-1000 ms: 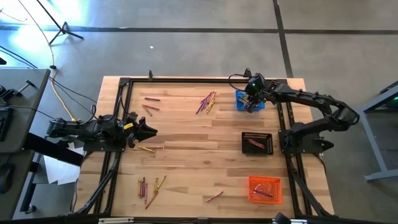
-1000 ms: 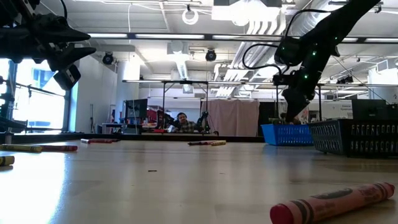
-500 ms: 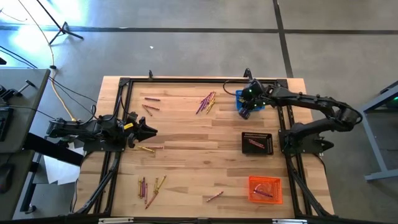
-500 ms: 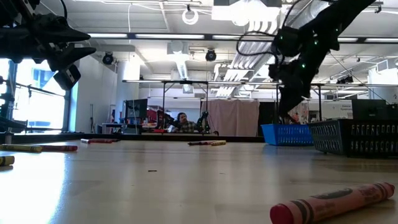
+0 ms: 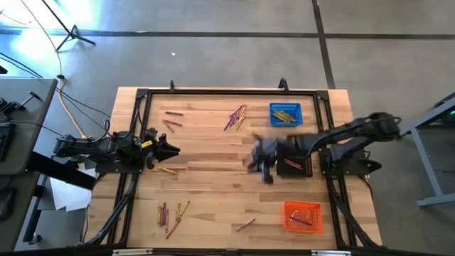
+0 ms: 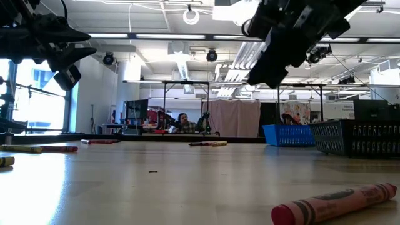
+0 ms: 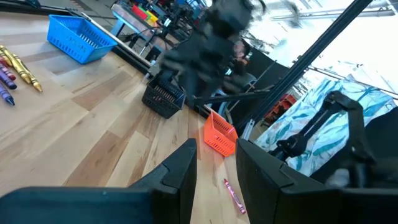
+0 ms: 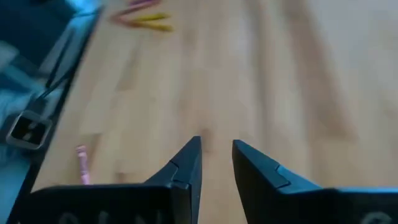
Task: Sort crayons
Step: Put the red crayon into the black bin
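The right end effector (image 5: 264, 161), fingers apart and empty, crosses the table's (image 5: 213, 149) middle. Likely between crayons; the next move calls for picking another loose crayon (image 5: 245, 224).

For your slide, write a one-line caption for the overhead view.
Right gripper crosses mid-table beside the black basket; crayons lie scattered, left gripper waits.

Right hand (image 5: 261, 161) over table middle, fingers parted, empty; left hand (image 5: 170, 149) open at left edge.

Four cameras on my rig
Overhead looks straight down; low one sits level at the surface (image 5: 213, 153); both share the blue basket (image 5: 284, 114) toward one o'clock.
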Robot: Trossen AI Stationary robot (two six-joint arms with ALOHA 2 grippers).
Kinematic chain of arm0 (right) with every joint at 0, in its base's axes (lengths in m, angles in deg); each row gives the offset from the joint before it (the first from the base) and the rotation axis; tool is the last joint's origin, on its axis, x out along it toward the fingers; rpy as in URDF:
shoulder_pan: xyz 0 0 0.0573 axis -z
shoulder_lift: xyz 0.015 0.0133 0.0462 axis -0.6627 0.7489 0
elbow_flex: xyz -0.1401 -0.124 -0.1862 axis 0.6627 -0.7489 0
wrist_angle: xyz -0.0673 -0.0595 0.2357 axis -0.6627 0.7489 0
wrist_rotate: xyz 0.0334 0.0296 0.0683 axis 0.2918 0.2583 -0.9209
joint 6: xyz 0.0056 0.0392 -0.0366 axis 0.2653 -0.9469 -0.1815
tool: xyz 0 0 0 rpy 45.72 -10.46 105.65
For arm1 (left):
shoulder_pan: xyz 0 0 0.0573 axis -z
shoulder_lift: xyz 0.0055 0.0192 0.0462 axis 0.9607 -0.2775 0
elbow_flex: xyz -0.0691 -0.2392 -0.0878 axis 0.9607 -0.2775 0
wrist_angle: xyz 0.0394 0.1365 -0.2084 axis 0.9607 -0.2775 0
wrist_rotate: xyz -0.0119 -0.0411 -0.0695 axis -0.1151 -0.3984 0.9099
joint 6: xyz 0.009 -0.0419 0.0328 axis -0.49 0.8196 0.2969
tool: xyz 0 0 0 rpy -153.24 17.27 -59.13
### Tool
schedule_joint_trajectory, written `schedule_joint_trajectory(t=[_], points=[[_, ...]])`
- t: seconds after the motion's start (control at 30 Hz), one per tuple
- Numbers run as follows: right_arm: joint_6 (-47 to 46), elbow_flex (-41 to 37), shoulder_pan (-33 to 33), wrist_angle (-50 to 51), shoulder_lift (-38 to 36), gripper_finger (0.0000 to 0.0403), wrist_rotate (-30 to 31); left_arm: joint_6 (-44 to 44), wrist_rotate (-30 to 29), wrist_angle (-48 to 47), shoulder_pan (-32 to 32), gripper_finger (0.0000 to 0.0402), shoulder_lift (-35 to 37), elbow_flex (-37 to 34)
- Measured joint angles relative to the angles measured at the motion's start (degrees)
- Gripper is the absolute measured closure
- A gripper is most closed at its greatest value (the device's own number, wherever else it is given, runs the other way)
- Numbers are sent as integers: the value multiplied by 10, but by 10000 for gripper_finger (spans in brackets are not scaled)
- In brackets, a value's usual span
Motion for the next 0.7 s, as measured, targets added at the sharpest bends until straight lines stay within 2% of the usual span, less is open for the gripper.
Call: schedule_joint_trajectory(t=[0.13, 0.43, 0.7], points=[[28, 5, -79, -74, 69, 328, 14, 0, 0, 0, 0, 302, 0, 0], [15, 84, -171, -68, 200, 328, 14, 0, 0, 0, 0, 302, 0, 0], [88, 165, -220, -21, 250, 328, 20, 0, 0, 0, 0, 302, 0, 0]])
